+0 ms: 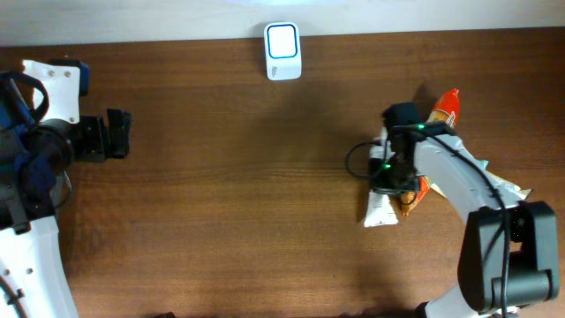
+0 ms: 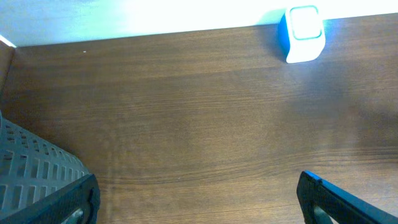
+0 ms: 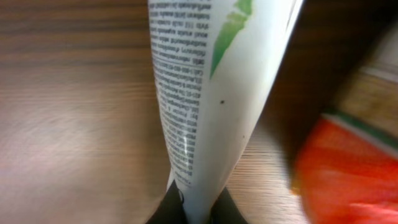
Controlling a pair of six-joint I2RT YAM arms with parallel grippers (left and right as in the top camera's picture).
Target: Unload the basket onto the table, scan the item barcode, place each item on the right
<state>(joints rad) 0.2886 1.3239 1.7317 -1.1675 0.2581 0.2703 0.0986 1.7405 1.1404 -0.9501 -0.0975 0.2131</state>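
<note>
A white packet (image 3: 211,93) with small black print and a green mark is the item. It is held just over the table (image 1: 229,177) at the right, as a white packet (image 1: 378,210) under my right arm. My right gripper (image 1: 395,170) stands over it, and in the right wrist view the right gripper (image 3: 196,208) pinches the packet's narrow end between its dark fingers. No barcode shows on the side I see. The white and blue scanner (image 1: 282,51) stands at the far edge, also seen as the scanner (image 2: 303,34). My left gripper (image 1: 119,134) is open and empty at the far left.
An orange packet (image 1: 445,109) lies partly under my right arm, showing blurred as the orange packet (image 3: 348,168) beside the white one. Another pale wrapper (image 1: 505,185) sits by the right arm's base. Bare wood (image 2: 186,106) lies under the left gripper (image 2: 199,205).
</note>
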